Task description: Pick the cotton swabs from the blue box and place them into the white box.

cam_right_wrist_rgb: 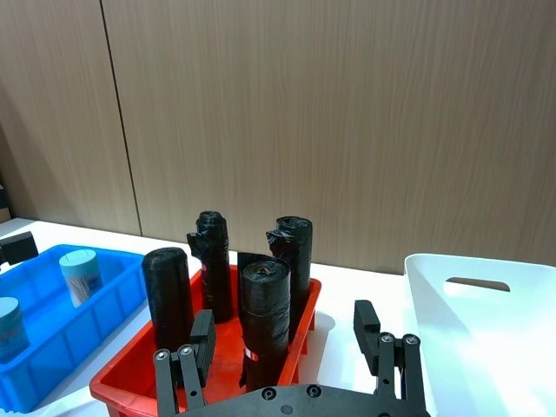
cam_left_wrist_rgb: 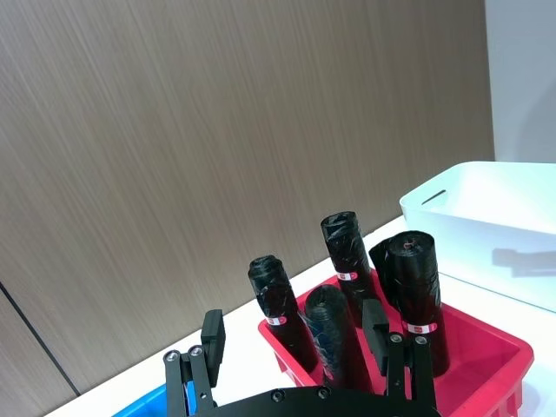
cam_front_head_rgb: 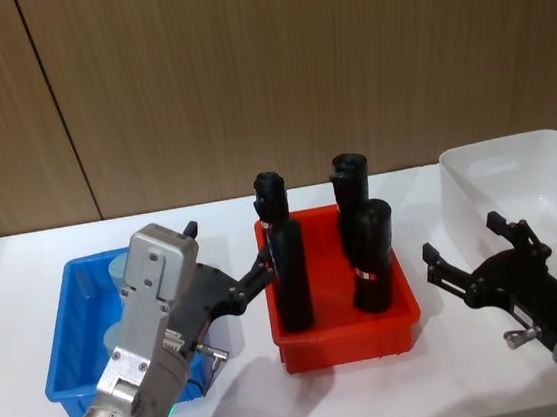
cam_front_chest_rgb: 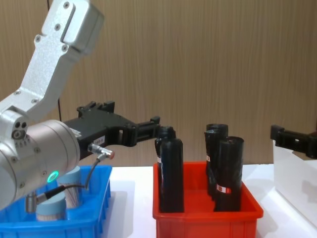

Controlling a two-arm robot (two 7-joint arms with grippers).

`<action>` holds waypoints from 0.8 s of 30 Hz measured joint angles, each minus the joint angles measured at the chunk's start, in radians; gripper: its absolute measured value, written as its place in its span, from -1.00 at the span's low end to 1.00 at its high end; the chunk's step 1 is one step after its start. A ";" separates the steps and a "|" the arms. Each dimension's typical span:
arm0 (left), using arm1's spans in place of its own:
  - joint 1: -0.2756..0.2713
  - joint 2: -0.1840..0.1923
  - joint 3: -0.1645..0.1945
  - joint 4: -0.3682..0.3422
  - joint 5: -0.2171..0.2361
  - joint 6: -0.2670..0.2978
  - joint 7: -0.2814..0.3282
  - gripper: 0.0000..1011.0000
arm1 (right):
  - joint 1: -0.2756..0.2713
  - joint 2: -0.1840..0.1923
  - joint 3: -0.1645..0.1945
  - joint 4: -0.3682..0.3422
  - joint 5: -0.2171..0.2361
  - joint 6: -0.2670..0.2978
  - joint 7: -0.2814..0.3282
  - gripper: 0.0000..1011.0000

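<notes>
Two cotton swabs jars (cam_right_wrist_rgb: pixel 81 274) (cam_right_wrist_rgb: pixel 9 326) with pale blue lids stand in the blue box (cam_front_head_rgb: pixel 71 333) at the left. In the head view my left arm partly hides them (cam_front_head_rgb: pixel 117 272). They show low in the chest view (cam_front_chest_rgb: pixel 49 210). My left gripper (cam_front_head_rgb: pixel 231 249) hangs open and empty above the gap between the blue box and the red bin, pointing toward the bin. The white box (cam_front_head_rgb: pixel 516 171) stands at the far right. My right gripper (cam_front_head_rgb: pixel 463 238) is open and empty in front of it, level with the red bin's right wall.
A red bin (cam_front_head_rgb: pixel 348 336) with several tall black rolls (cam_front_head_rgb: pixel 288 268) stands between the two boxes, and the rolls rise to about gripper height. A wooden wall closes off the back. There is bare white table in front of the bins.
</notes>
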 joint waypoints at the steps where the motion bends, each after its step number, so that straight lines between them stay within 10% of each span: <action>1: 0.000 0.000 0.000 0.000 0.000 0.000 0.000 0.98 | 0.000 0.000 0.000 0.000 0.000 0.000 0.000 0.98; 24: -0.009 0.025 -0.052 0.039 -0.094 0.069 -0.001 0.98 | 0.000 0.000 0.000 0.000 0.000 0.000 0.000 0.98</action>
